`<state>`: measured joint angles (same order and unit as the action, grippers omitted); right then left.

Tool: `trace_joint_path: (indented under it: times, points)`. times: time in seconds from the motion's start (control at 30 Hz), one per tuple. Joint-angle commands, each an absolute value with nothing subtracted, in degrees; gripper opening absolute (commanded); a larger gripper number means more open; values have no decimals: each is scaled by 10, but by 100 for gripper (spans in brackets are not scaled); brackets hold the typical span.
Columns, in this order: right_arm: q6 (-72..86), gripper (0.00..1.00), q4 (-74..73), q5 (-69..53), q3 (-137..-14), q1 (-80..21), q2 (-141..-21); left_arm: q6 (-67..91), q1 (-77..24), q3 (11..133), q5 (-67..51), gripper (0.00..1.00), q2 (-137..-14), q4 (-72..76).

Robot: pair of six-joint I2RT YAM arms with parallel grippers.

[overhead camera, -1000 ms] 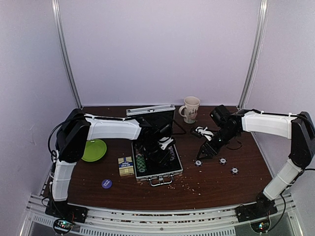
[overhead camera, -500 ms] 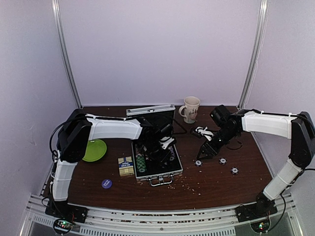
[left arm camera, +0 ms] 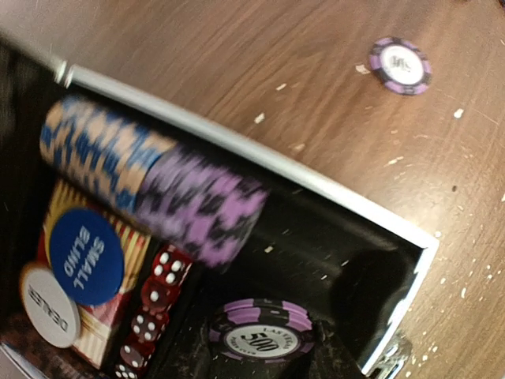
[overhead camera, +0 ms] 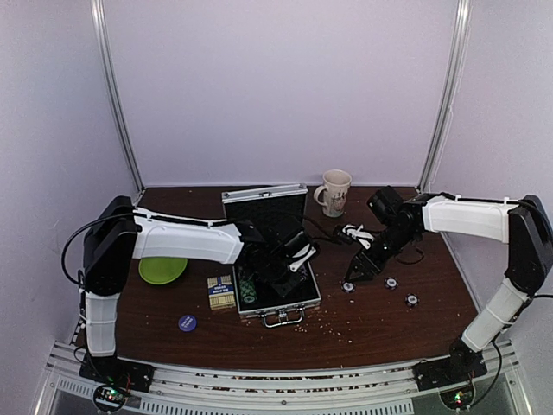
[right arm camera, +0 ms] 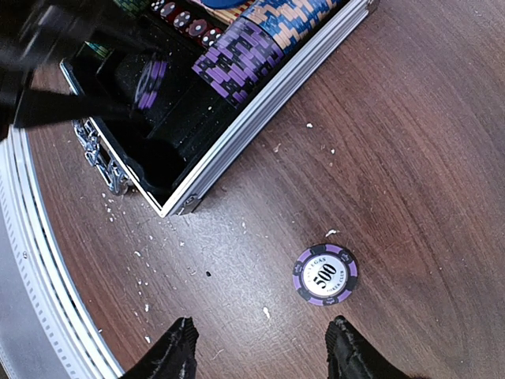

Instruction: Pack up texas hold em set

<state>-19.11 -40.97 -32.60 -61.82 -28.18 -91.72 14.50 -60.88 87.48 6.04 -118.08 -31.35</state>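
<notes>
The silver briefcase (overhead camera: 298, 303) lies open at mid table, its lid (overhead camera: 263, 203) raised behind. My left gripper (overhead camera: 289, 266) is inside it, shut on a purple 500 chip (left arm camera: 260, 339) held over the black lining. Rows of blue-beige chips (left arm camera: 102, 154) and purple chips (left arm camera: 201, 209), red dice (left arm camera: 150, 316) and two round buttons (left arm camera: 85, 255) lie in the case. My right gripper (right arm camera: 260, 355) is open just above the table, beside a purple 500 chip (right arm camera: 325, 274) lying flat. Two more chips (overhead camera: 390, 282) lie to the right.
A card deck box (overhead camera: 222, 292) sits left of the case, a blue button (overhead camera: 187, 322) in front of it, and a green plate (overhead camera: 162, 270) further left. A beige mug (overhead camera: 333, 192) stands at the back. White crumbs dot the table near the case.
My left arm's elbow has swung left and lower, and its gripper has risen slightly inside the case. The right gripper has hardly moved.
</notes>
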Motion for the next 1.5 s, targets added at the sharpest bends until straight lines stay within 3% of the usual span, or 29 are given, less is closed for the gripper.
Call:
trace_joint_path:
  times: [0.0,0.7,1.0,1.2,1.47]
  points:
    - [-191,57,-413,-332,-620,-278,-921,64,-622,910,150,21,-1203,-283]
    - [-193,56,-417,-334,-622,-277,-933,26,-658,976,212,21,-1267,-294]
    - [-194,57,-419,-336,-624,-277,-936,23,-664,997,244,27,-1296,-308]
    - [-193,57,-419,-336,-624,-277,-935,25,-664,1008,252,49,-1309,-316]
    - [-194,56,-420,-336,-624,-277,-936,25,-664,1009,232,58,-1305,-321]
